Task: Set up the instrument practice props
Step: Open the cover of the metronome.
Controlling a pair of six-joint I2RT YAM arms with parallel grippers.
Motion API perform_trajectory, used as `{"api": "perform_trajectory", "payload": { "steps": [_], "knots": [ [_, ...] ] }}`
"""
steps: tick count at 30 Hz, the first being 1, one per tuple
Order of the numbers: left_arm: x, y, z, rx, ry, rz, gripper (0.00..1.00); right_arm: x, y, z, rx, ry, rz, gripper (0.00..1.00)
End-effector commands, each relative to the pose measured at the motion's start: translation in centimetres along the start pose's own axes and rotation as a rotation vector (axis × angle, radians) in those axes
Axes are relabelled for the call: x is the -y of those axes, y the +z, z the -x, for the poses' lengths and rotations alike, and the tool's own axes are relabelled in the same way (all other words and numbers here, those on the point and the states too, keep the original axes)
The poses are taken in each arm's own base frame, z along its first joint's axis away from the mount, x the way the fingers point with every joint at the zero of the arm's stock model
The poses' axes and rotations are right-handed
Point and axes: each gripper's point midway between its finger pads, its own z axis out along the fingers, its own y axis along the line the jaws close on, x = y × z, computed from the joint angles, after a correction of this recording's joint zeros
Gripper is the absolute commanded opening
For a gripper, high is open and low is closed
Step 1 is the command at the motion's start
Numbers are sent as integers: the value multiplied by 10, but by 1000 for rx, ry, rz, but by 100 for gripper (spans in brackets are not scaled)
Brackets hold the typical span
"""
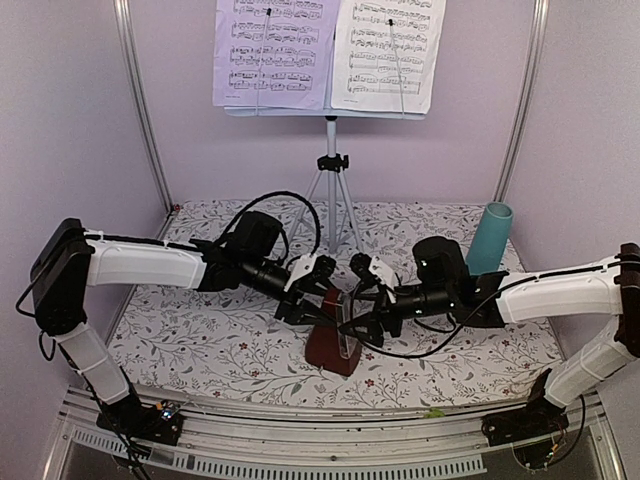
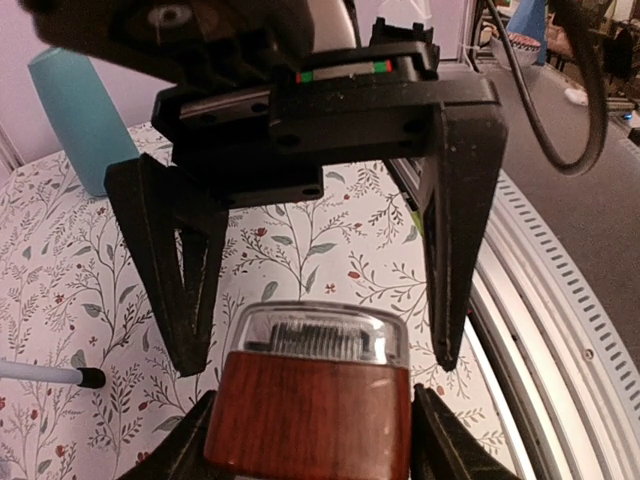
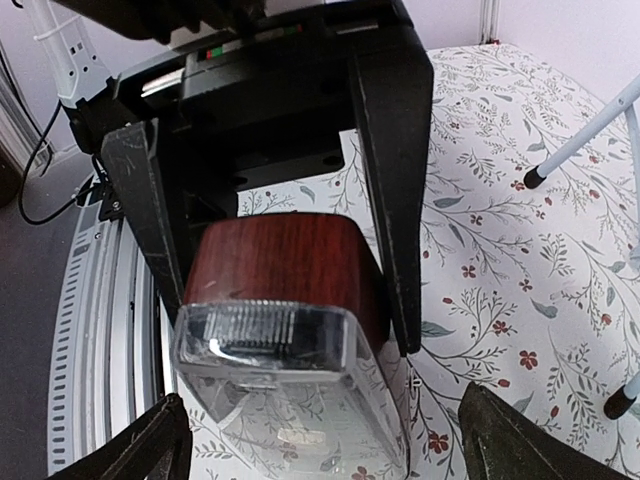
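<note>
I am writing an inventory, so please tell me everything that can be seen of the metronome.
The metronome is a small tapering box of dark red-brown, wood-looking material with a clear plastic front cover; metal parts show dimly behind it. It seems to stand upright on the flowered cloth, near its front edge. The left gripper clamps its sides; the right gripper stands open around it, not touching.

Metronome (image 2: 310, 428) in left end effector (image 2: 313, 395)
</note>
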Motion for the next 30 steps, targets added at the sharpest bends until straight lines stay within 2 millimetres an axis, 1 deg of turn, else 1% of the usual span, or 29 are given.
{"api": "perform_trajectory", "payload": {
  "steps": [1,4,8,10,12,17,19,21,24,26,27,30],
  "knots": [
    [21,9,-29,-73,-104,-86,0,0,4,-7,-15,27,5,92],
    [21,10,-29,-74,-106,-86,0,-3,12,-11,-41,16,6,88],
    [21,10,-30,-76,-108,-88,0,-5,16,-13,-54,19,14,83],
    [21,10,-31,-77,-110,-89,0,-3,15,-12,-56,18,-2,76],
    [21,10,-32,-78,-111,-88,0,-1,12,-7,-43,15,-22,70],
    [22,10,-33,-81,-114,-91,0,-4,9,9,-10,1,-21,67],
    [22,11,-34,-82,-116,-91,0,-7,11,11,-12,-4,-15,65],
    [22,11,-34,-84,-117,-91,0,-8,12,12,-16,-6,-13,58],
    [22,12,-35,-87,-121,-93,0,-6,10,14,-8,-7,-37,29],
    [23,12,-37,-91,-129,-98,0,-2,4,19,17,-18,-78,17],
    [23,12,-39,-91,-133,-100,0,-1,0,22,38,-26,-98,11],
    [23,12,-43,-96,-148,-105,0,-5,-12,39,106,-71,-146,0]
  ]
}}
